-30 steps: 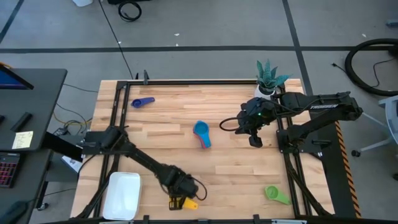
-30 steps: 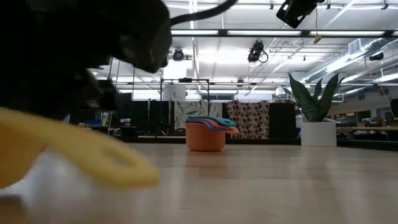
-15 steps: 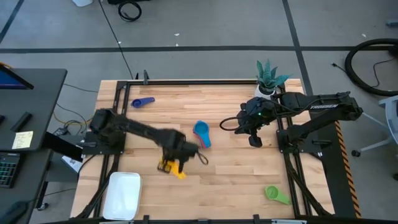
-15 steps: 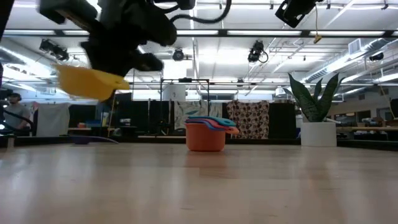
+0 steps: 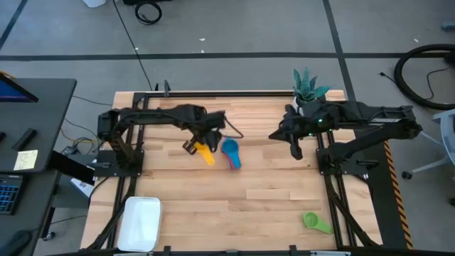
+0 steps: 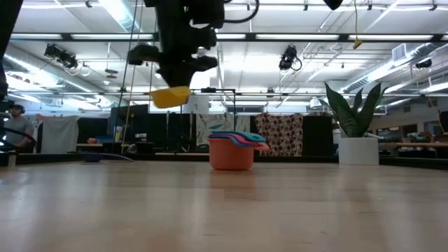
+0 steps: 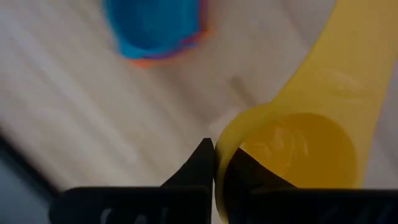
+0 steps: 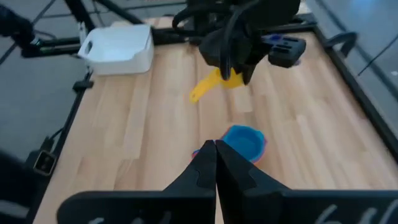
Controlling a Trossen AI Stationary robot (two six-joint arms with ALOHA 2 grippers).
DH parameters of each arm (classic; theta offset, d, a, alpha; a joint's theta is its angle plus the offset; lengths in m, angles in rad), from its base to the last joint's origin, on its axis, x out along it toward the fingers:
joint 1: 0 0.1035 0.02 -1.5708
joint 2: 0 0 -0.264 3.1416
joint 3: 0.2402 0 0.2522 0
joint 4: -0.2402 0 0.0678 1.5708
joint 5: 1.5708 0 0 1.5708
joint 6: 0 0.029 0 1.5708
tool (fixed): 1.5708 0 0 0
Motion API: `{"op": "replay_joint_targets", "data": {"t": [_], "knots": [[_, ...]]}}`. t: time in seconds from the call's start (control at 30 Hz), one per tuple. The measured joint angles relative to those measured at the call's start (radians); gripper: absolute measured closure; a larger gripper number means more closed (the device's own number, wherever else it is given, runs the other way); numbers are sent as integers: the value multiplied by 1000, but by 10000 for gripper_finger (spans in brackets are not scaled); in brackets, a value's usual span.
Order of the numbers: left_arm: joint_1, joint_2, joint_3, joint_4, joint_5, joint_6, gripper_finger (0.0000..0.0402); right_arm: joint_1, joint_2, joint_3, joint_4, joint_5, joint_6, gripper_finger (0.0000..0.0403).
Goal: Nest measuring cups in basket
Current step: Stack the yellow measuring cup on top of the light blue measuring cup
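Above the middle of the table [image 5: 270, 206], the left gripper [image 5: 199, 139] hangs in the air with its fingers pinched on the rim of the yellow measuring cup [image 5: 205, 153], whose handle slants away and down. Just beside it stands the stack of nested cups [image 5: 231, 151], light blue on top with red and orange under it. Nearer the far right corner, close to the potted plant [image 5: 307, 89], the right gripper [image 5: 294, 148] rises with its fingers closed on nothing. A dark blue cup [image 5: 163, 116] lies near the far left corner, a green cup [image 5: 315, 222] near the near right corner, and the white basket [image 5: 141, 222] sits at the near left corner.
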Motion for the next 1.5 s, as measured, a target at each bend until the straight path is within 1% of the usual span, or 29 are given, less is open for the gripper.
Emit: {"op": "replay_joint_targets", "data": {"t": [0.07,0.17,0.33,0.5,0.57,0.63,0.67,0.73,0.87,1.1,1.2,1.3,1.5], "knots": [[23,0,25,27,1,51,387,0,-22,0,-1,25,0,400],[48,1,73,96,5,87,387,-1,-45,0,-13,53,0,400],[65,55,213,127,15,116,387,-7,-58,0,-22,73,0,400],[70,170,387,60,92,154,387,-39,-59,0,-29,73,-1,400],[69,220,441,-10,101,158,387,-51,-59,0,-30,73,-1,400],[69,259,481,-59,136,157,387,-62,-59,0,-33,73,-1,400],[69,277,489,-80,158,157,387,-65,-59,0,-35,72,-2,400],[69,300,494,-66,201,154,387,-74,-59,0,-37,68,-5,400],[56,347,495,-60,241,144,387,-87,-59,0,-49,64,-11,400],[37,429,495,-31,251,153,387,-87,-59,0,-69,62,-19,400],[35,461,495,-35,233,153,387,-87,-59,0,-72,62,-19,400],[36,468,495,-33,200,155,387,-87,-59,0,-76,62,-19,400],[48,468,495,9,206,155,387,-87,-59,0,-78,62,-24,399]]}}
